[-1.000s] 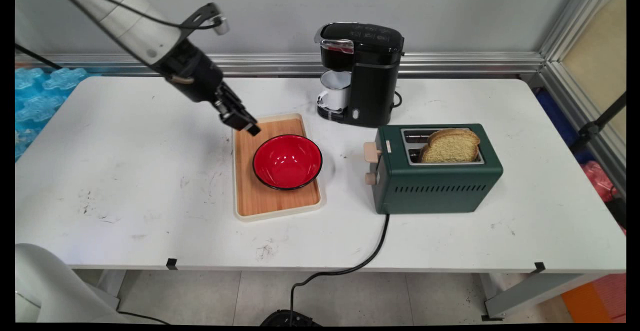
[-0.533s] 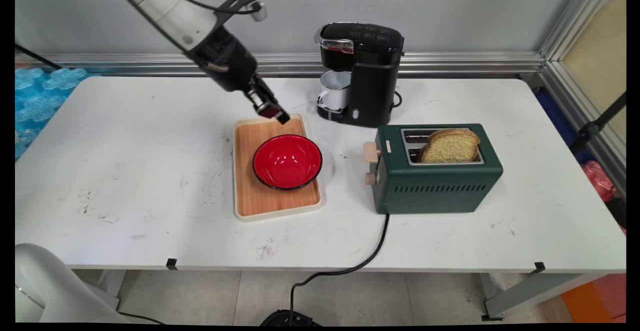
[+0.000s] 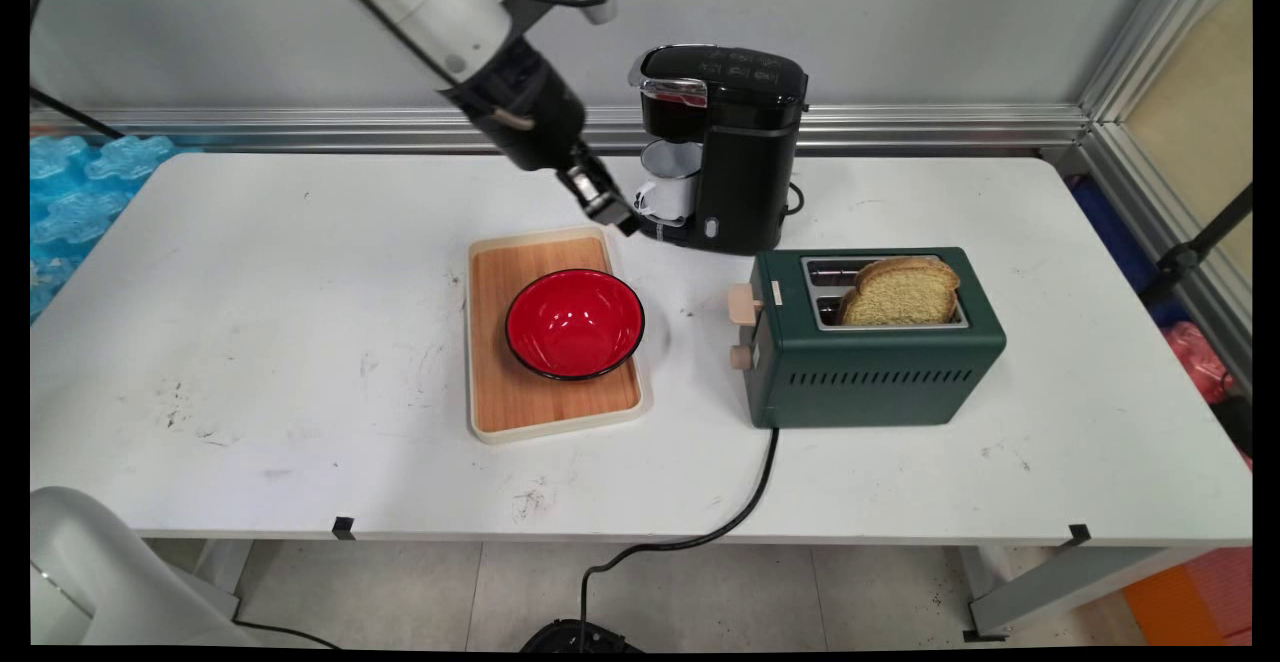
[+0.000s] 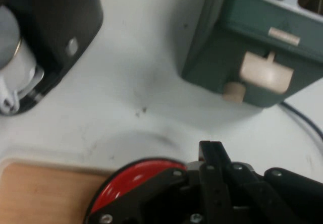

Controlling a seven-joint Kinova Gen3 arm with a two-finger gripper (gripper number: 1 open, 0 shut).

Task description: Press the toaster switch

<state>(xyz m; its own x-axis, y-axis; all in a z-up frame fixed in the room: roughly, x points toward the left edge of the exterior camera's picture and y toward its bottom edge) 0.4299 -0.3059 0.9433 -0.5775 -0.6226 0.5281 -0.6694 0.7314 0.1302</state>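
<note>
Finds the fingers in the upper middle of the main view, pressed together and gripping nothing, slanting down to the right from the dark wrist. Places them just left of the white mug under the black coffee maker, close but apart as far as can be told. Marks a shift to the right and slightly upward against half a second ago, when the tips hung over the upper edge of the wooden tray; now clear of that tray. Leaves the red bowl where it was, on the tray at centre frame, untouched. Keeps the green toaster at right centre on the desk, bread standing in its nearer slot. Confirms in the hand view the closed fingers at bottom centre, bowl rim below them, mug at left edge, toaster at upper right.
</note>
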